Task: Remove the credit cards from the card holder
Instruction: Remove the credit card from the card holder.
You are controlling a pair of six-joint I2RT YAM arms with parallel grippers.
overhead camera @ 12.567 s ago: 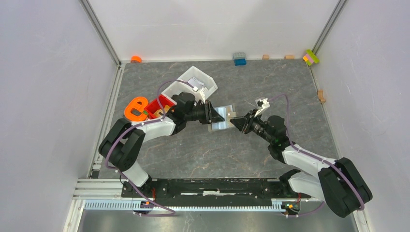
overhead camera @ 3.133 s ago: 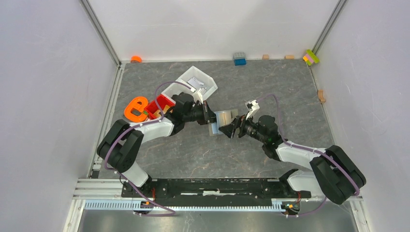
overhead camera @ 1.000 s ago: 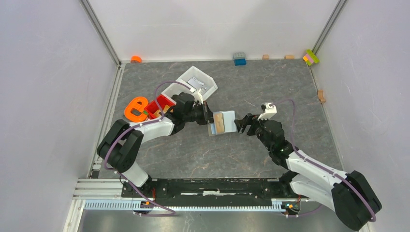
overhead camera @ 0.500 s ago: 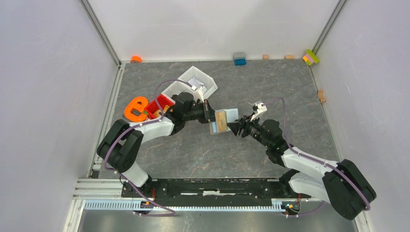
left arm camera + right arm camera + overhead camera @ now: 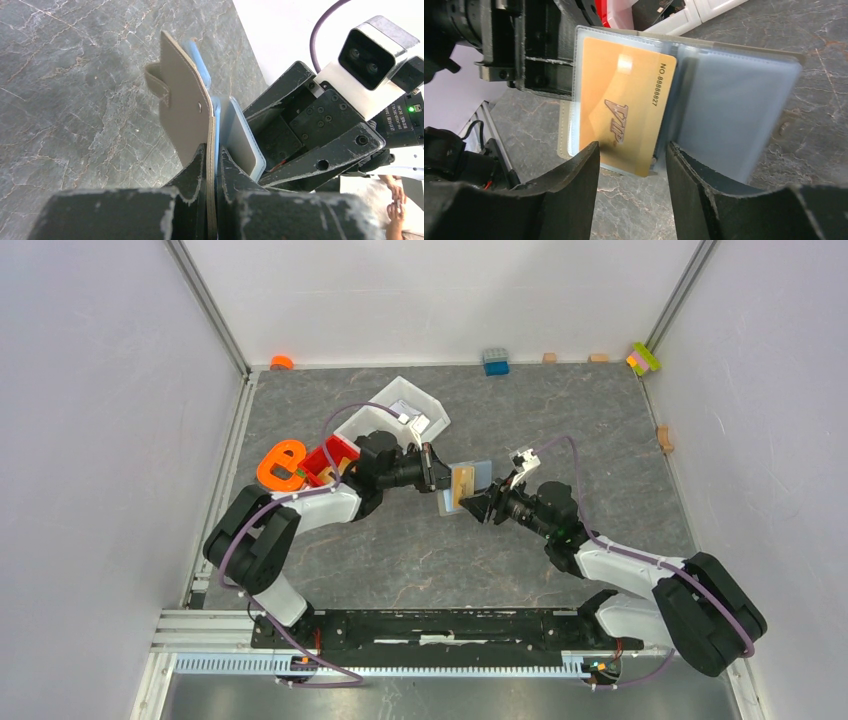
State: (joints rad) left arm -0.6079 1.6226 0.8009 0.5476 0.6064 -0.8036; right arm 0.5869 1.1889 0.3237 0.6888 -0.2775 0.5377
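1. Left gripper (image 5: pixel 212 155): clamped shut on one edge of the card holder (image 5: pixel 185 107), which is held open above the table (image 5: pixel 75 75)
2. Right gripper (image 5: pixel 631 160): jaws apart, straddling the gold card (image 5: pixel 624 105) at the holder's lower edge; contact not discernible
3. Gold card sits inside the holder's clear sleeve, an empty pale blue sleeve (image 5: pixel 242 137) beside it
4. Judgement: no card lies outside the holder, so all extraction is yet to do

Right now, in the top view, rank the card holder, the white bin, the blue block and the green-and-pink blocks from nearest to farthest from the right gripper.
From the right gripper:
1. card holder, right at its fingertips, mid-table.
2. white bin, farther back and to the left.
3. blue block, against the back wall.
4. green-and-pink blocks, in the far right corner.
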